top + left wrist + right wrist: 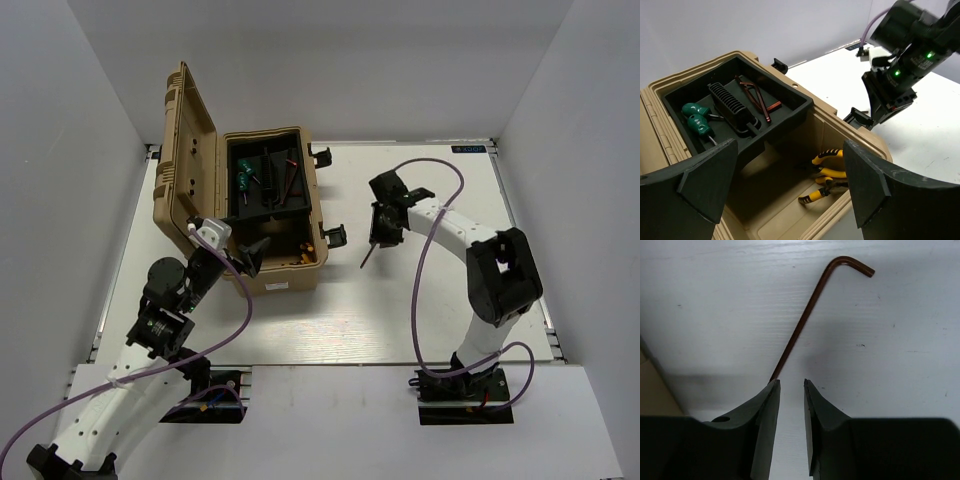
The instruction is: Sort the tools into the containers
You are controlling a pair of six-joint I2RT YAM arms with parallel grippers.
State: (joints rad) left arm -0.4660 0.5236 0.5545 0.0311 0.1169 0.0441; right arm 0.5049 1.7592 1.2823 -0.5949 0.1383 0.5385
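Hex key [805, 315] is seen on the tabletop [900, 370] beside the case [285, 275], its long end at one finger of the right tool [791, 385], whose jaws stand slightly apart; the shank should be centred between them before closing.

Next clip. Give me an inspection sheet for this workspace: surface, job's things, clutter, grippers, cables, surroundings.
Surface: white table, faint specks.
Job's things: tan case with its lid open. Green-handled screwdrivers and hex keys lie in its black tray. Yellow-and-black pliers lie in the compartment below. A loose hex key is outside the case.
Clutter: nothing seen.
Grippers: left gripper wide open, empty, over the case. Right gripper has its jaws narrowly parted at the loose hex key's end; contact cannot be told.
Cables: purple cable loops along each arm.
Surroundings: white walls.
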